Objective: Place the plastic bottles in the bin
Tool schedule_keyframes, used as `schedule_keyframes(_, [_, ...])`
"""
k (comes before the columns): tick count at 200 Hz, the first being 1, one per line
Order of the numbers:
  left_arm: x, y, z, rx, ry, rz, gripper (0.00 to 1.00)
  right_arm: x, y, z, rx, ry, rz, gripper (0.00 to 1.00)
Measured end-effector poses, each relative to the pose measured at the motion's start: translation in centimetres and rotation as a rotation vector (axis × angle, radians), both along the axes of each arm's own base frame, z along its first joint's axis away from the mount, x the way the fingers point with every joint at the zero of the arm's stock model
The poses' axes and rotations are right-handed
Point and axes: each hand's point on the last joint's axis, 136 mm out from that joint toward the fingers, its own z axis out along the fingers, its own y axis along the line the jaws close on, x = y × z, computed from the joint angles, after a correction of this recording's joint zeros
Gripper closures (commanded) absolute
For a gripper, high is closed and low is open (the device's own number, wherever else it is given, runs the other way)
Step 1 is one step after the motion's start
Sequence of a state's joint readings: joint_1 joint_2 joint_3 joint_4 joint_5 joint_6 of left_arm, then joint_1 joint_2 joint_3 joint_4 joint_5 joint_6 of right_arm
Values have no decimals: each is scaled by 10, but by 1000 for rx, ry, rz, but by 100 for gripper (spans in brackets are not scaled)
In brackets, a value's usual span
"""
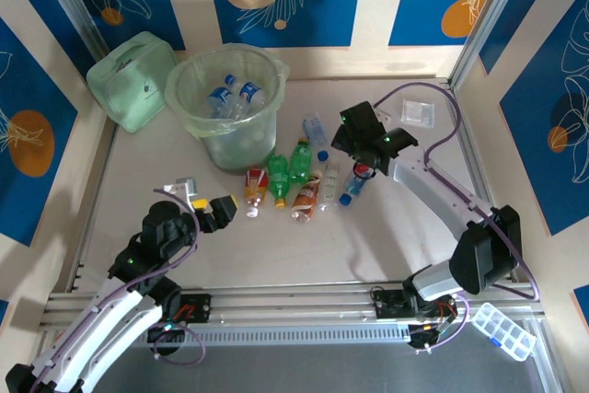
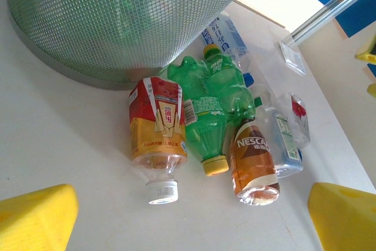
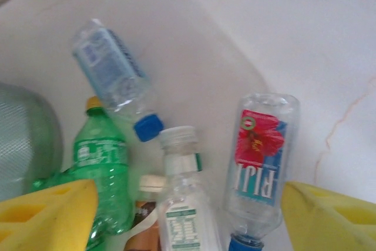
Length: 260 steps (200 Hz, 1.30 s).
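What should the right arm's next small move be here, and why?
Probably shift the right gripper sideways to centre on the Fiji bottle before lowering. Its open jaws straddle both that bottle and the white-capped clear bottle lying beside it, so closing here might catch two.

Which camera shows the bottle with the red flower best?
The right wrist view. There the flower bottle lies close up, its red flower and blue label plain. The top external view shows it tiny, by the right arm. The left wrist view shows it far off, partly behind another clear bottle.
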<state>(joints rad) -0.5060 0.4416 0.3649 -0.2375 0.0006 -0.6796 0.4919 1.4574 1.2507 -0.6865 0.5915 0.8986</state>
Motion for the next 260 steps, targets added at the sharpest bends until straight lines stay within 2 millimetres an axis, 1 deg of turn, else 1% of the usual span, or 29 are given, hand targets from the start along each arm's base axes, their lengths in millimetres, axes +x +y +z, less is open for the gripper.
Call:
schedule_keyframes(25, [0, 0, 0, 1, 1, 0, 0, 8, -19, -25, -43, 91, -76, 8])
schedule_keyframes(40, [0, 0, 0, 1, 1, 0, 0, 18, -29, -41, -55, 162, -132, 7])
schedule_keyframes(68, [0, 0, -1, 2, 2, 1, 0, 36, -38, -66, -45, 261, -196, 3])
schedule_keyframes(83, [0, 0, -1, 2, 2, 1, 0, 38, -42, -80, -41, 307, -217, 1])
schedule_keyframes(103, [0, 0, -1, 2, 2, 1, 0, 38, -45, -98, -30, 364, -233, 1])
schedule_keyframes(115, [0, 0, 0, 1, 1, 1, 0, 36, -47, -108, -21, 396, -239, 2])
schedule_keyframes(134, [0, 0, 0, 1, 1, 1, 0, 35, -48, -121, -13, 430, -248, 7])
schedule_keyframes(152, [0, 0, -1, 2, 2, 1, 0, 37, -47, -130, 5, 447, -251, 9])
schedule_keyframes(179, [0, 0, 0, 1, 1, 1, 0, 40, -45, -140, 37, 466, -250, 16])
schedule_keyframes(223, [0, 0, -1, 2, 2, 1, 0, 45, -46, -141, 51, 448, -256, 32])
schedule_keyframes(260, [1, -1, -4, 9, 16, 0, 0, 41, -47, -141, 53, 448, -264, 37])
